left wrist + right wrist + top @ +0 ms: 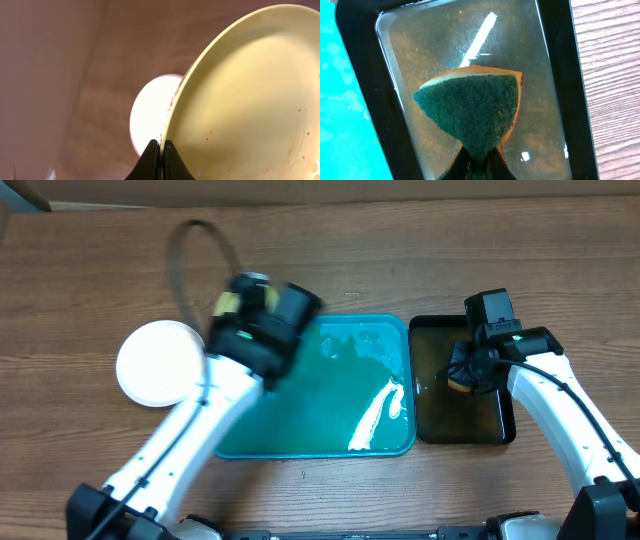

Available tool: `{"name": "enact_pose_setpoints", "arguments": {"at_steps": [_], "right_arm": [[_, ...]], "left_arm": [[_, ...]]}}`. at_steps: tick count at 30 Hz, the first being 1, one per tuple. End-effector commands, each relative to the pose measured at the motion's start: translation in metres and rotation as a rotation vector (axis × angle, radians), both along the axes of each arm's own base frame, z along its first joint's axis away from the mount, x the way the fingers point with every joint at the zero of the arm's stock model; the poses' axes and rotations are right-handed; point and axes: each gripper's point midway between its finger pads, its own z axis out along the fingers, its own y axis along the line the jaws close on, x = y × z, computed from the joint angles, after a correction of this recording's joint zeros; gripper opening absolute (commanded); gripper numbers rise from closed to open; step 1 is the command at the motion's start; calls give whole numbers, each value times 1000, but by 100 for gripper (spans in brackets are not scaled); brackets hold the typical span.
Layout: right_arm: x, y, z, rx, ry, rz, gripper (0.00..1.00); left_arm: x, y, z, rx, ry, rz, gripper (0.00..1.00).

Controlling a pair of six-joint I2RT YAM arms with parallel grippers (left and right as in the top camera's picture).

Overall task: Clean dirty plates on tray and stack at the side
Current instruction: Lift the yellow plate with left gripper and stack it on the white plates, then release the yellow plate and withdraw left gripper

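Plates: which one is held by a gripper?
The yellow plate, pinched at its rim by the left gripper; the white plate lies flat on the table.

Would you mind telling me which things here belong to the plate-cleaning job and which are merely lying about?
Part of the job:
pale yellow plate, gripped by the left tool
white plate on the table
teal tray
sponge, held in the right tool
black tray

Merely there:
wooden table
dark cable loop beside the left arm

Bright overhead light, white glare streak on the tray [330,435], blurred left arm [200,420].
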Motion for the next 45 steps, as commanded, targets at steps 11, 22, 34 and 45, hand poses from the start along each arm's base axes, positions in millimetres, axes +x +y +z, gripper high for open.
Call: {"name": "enact_pose_setpoints", "arguments": {"at_steps": [11,22,34,45], "right_arm": [[-4,1,-1,4,14,9,4],[-6,1,-1,3,23,9,4],[-3,5,-1,-4,15,118,4],[13,25,-7,70,-19,242,4]], "left_arm": [[-21,187,-64,-627,-19,557,4],[-26,206,-102,-732,45,620,36],[-28,161,-103,-903,132,532,84],[-29,47,-107,-932,433,134,85]]}}
